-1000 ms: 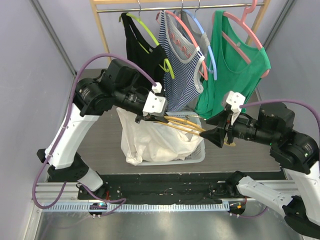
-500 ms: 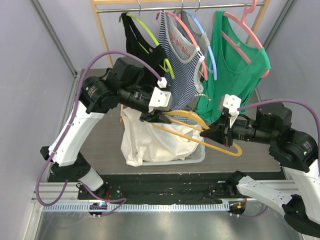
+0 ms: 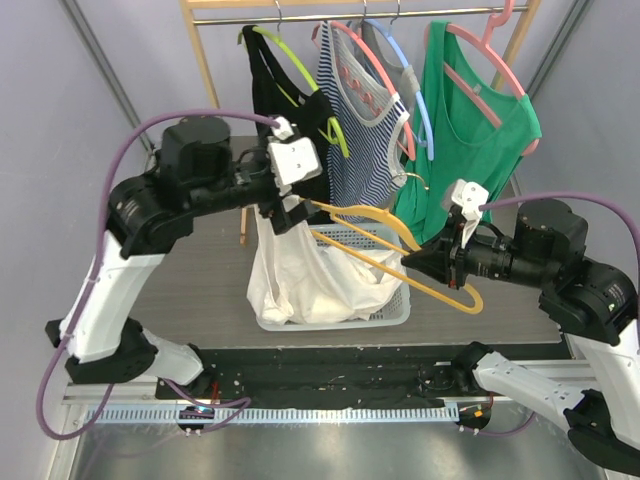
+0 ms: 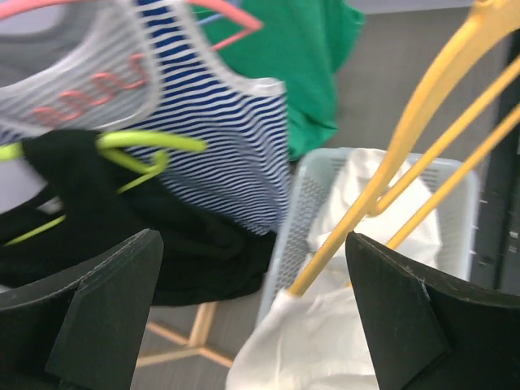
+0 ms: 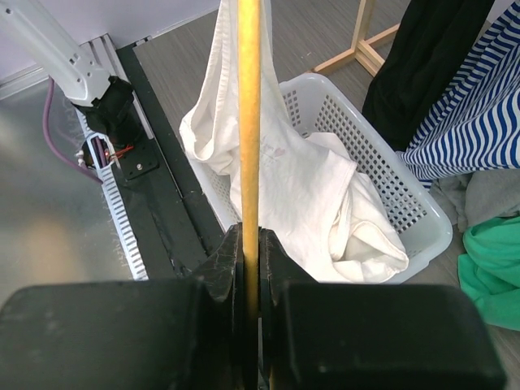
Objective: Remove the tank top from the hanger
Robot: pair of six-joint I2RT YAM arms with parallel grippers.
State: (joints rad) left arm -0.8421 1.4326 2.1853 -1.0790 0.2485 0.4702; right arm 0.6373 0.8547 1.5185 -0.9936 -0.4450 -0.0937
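White cloth tank top (image 3: 300, 275), just released by the wide-apart left gripper (image 4: 253, 292), still clings to the yellow plastic hanger (image 5: 249, 97) that the right gripper (image 5: 250, 244) clenches.

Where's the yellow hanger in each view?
Top external: yellow hanger at centre frame, slanting down to the right above the basket.
Left wrist: yellow hanger on the right side, running diagonally from top right toward bottom centre.
Right wrist: yellow hanger as a vertical bar up the centre, clamped in the right gripper.
Shared landmark: the basket, also seen from the left wrist and the right wrist.
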